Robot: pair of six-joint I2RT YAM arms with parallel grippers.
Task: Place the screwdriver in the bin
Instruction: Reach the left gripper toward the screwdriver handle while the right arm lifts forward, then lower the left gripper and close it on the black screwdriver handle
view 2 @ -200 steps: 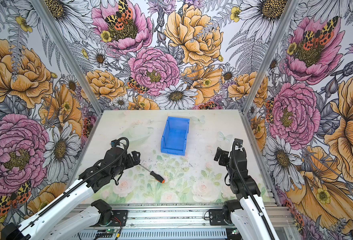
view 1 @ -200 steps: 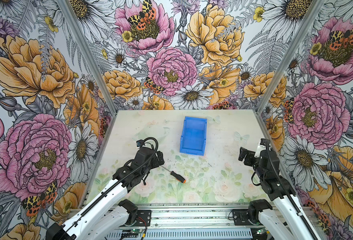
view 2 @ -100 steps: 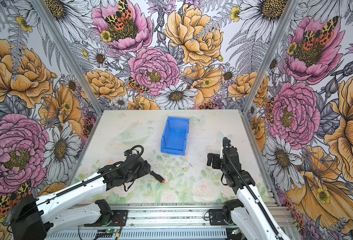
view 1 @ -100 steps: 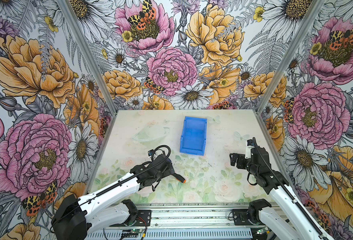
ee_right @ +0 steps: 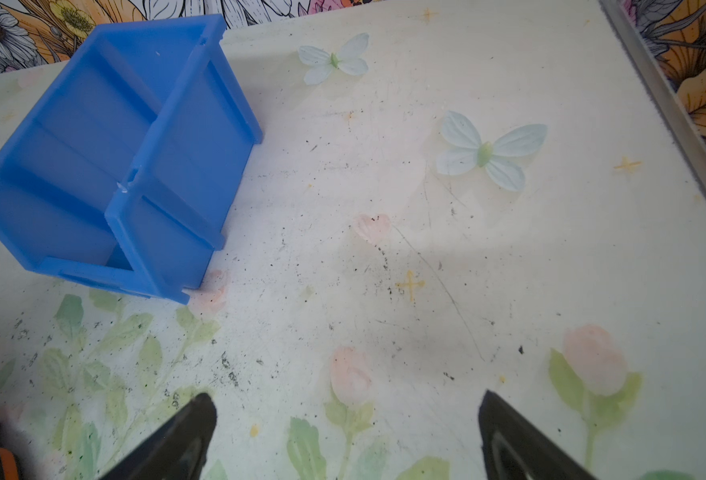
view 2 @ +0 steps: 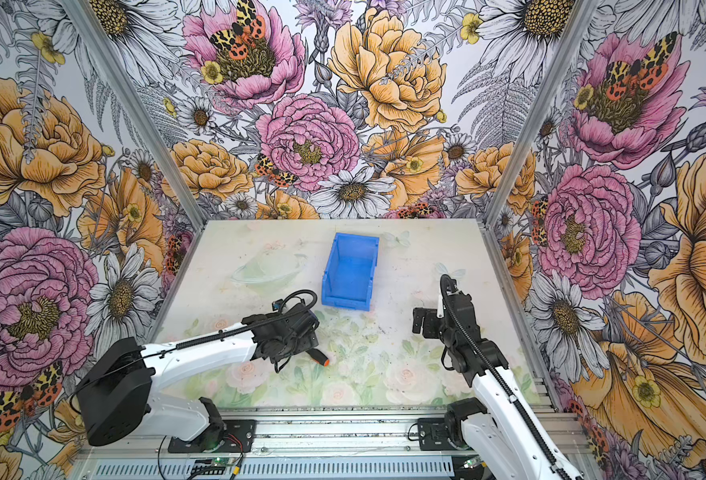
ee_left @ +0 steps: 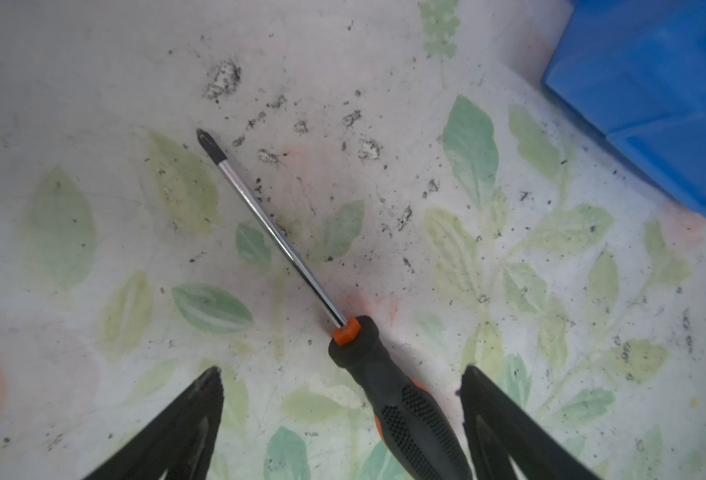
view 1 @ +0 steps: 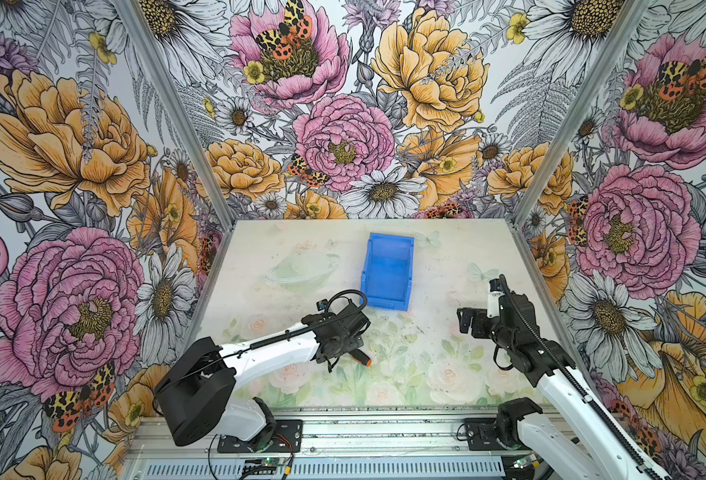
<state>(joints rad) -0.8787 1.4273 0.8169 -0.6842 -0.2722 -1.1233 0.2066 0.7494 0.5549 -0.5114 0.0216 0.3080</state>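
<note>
The screwdriver (ee_left: pixel 405 409), with a black handle, orange trim and a thin metal shaft, lies flat on the table. My left gripper (ee_left: pixel 341 370) is open and straddles the handle, which lies nearer one finger and clear of both. In both top views the left gripper (view 1: pixel 343 343) (view 2: pixel 291 338) covers most of the tool, and only the screwdriver's orange end (view 1: pixel 364 360) (view 2: pixel 322 359) sticks out. The blue bin (view 1: pixel 387 272) (view 2: pixel 351 270) stands empty just beyond it. My right gripper (ee_right: pixel 348 395) (view 1: pixel 465 320) hovers open and empty to the right of the bin (ee_right: pixel 106 145).
The table (view 1: pixel 446 374) has a pale floral print with dark specks. Flowered walls close it in on the left, back and right, and a metal rail (view 1: pixel 343 432) with both arm bases runs along the front. A corner of the bin (ee_left: pixel 654 83) shows in the left wrist view.
My left arm has swung right and come down low over the screwdriver, so the jaws now straddle its handle. My right gripper has shifted left towards the middle of the table.
</note>
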